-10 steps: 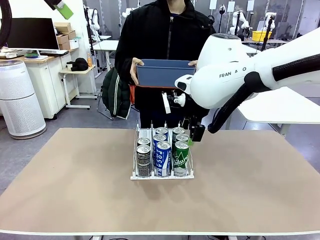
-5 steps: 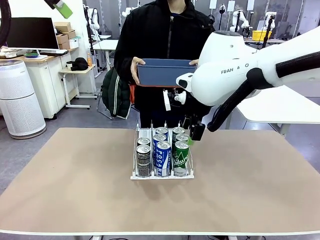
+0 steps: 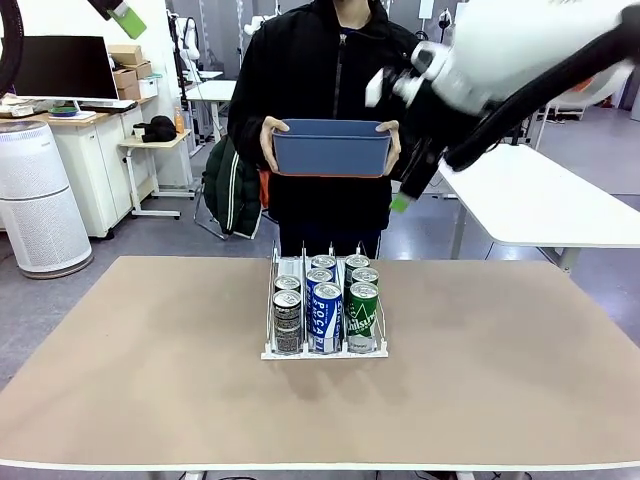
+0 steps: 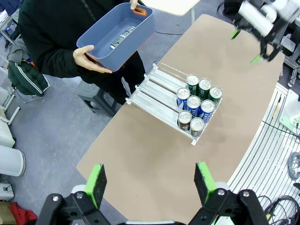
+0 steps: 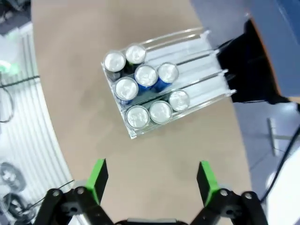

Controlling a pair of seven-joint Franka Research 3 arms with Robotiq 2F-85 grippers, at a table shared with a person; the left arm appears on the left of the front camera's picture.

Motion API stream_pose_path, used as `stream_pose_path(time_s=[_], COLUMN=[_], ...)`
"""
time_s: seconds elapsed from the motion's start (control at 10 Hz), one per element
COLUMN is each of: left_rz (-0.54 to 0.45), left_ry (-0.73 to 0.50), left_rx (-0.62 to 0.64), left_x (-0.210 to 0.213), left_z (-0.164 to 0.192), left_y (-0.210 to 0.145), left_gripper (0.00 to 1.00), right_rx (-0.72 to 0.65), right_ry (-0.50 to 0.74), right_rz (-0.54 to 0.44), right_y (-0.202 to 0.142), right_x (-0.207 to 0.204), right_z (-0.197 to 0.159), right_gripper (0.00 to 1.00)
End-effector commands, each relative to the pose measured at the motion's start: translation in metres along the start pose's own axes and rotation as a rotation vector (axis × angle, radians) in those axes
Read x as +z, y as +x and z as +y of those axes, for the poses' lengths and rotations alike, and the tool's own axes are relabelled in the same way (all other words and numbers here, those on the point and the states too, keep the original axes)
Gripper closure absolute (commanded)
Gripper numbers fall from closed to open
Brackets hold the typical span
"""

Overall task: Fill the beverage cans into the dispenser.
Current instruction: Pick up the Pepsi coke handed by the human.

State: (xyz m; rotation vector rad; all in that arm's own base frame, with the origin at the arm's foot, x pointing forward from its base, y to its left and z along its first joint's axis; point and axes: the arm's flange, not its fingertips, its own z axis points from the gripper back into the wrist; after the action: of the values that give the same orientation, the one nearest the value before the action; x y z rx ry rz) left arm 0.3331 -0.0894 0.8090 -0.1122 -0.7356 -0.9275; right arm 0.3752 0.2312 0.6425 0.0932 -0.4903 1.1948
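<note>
Right gripper [image 5: 152, 180] now high above dispenser [image 3: 300, 355]; "POCARI" on blue cans [image 3: 327, 318]

**Dispenser loaded with eight cans, mid worktop by the far edge**

The dispenser [image 3: 325, 352] is a clear-and-white three-lane rack with thin upright dividers. It sits at mid-width of the worktop, with its back end close to the far edge and its lanes running toward the near edge. All cans stand upright with silver tops up, packed touching at the lanes' near end. The left lane holds two dark cans [image 3: 287, 322]. The middle lane holds three blue-and-white cans [image 3: 327, 318] with "Pocari" print. The right lane holds three green cans [image 3: 362, 317] with white script. The far stretch of the lanes [image 4: 154, 91] is bare.
</note>
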Motion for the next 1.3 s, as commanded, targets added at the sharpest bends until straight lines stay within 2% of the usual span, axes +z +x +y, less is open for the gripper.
stream_pose_path(time_s=[0.0,0.1,0.3,0.4,0.5,0.7,0.9,1.0,1.1,1.2], left_rz=[-0.005,-0.005,-0.005,-0.005,-0.005,-0.005,-0.005,-0.005,-0.005,-0.005], left_ry=[0.003,0.003,0.003,0.003,0.003,0.003,0.003,0.003,0.003,0.003], left_rx=[0.001,0.001,0.001,0.001,0.001,0.001,0.001,0.001,0.001,0.001], left_x=[-0.001,-0.001,-0.001,-0.001,-0.001,-0.001,-0.001,-0.001,-0.001,-0.001], left_z=[0.001,0.001,0.001,0.001,0.001,0.001,0.001,0.001,0.001,0.001], left_y=[0.0,0.0,0.0,0.0,0.0,0.0,0.0,0.0,0.0,0.0], left_gripper=[0.0,0.0,0.0,0.0,0.0,0.0,0.0,0.0,0.0,0.0], right_rx=[-0.04,0.006,0.089,0.12,0.088,0.085,0.07,0.071,0.058,0.058], right_ry=[-0.006,-0.021,0.005,0.009,0.005,0.003,-0.001,-0.087,-0.019,-0.019], right_rz=[0.038,0.045,0.008,0.009,-0.021,-0.105,-0.127,-0.098,-0.103,-0.103], right_y=[0.004,0.0,-0.01,-0.013,-0.018,-0.033,-0.046,-0.038,-0.043,-0.043], right_x=[0.055,0.087,0.14,0.165,0.178,0.193,0.202,0.187,0.201,0.201], right_z=[-0.01,-0.029,-0.033,-0.052,-0.063,-0.08,-0.091,-0.076,-0.088,-0.088], right_gripper=[0.0,0.0,0.0,0.0,0.0,0.0,0.0,0.0,0.0,0.0])
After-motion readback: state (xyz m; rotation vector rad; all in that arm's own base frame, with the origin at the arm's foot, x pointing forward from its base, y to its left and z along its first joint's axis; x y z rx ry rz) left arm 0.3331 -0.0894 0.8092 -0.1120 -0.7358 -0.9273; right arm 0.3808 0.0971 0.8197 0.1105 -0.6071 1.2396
